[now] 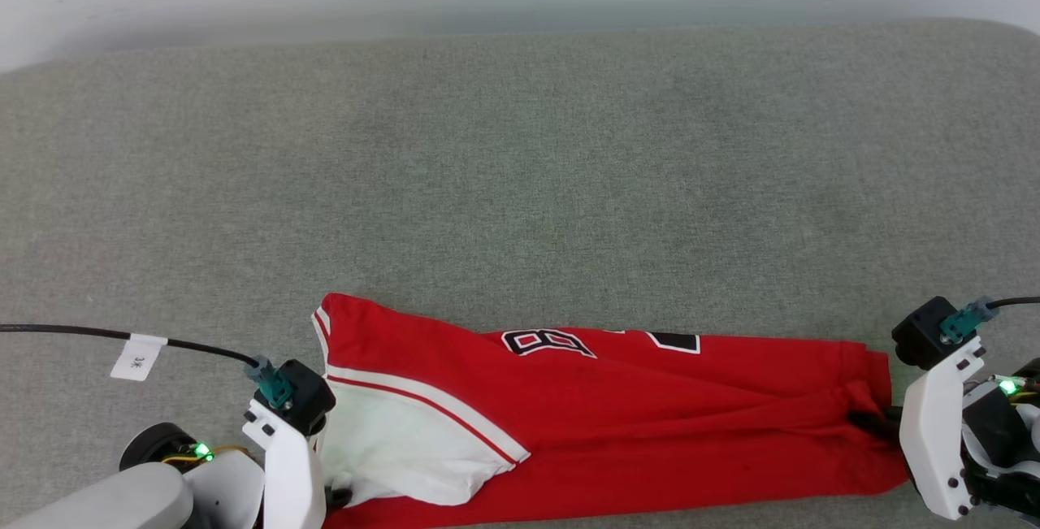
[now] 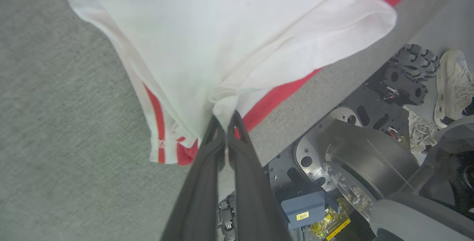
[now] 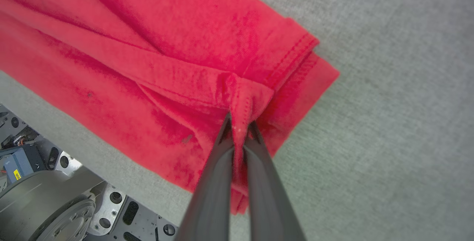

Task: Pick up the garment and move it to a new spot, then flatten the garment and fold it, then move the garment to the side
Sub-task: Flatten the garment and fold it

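Head view's showing black lettering (image 1: 548, 342) on the soft red-and-white jersey T-shirt (image 1: 650, 423); wrist views are catching left gripper (image 2: 225, 124) pinching white sleeve (image 2: 229, 30), right gripper (image 3: 240, 124) pinching stitched hem (image 3: 292, 56).

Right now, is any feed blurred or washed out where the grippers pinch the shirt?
Head view: soft even light, garment sharp, grey surface hazy at its far edge. Left wrist view: white sleeve nearly blown out, folds faint around the left gripper. Right wrist view: red heavily saturated, yet hem stitching by the right gripper reads sharp; fingers soften near the lens.
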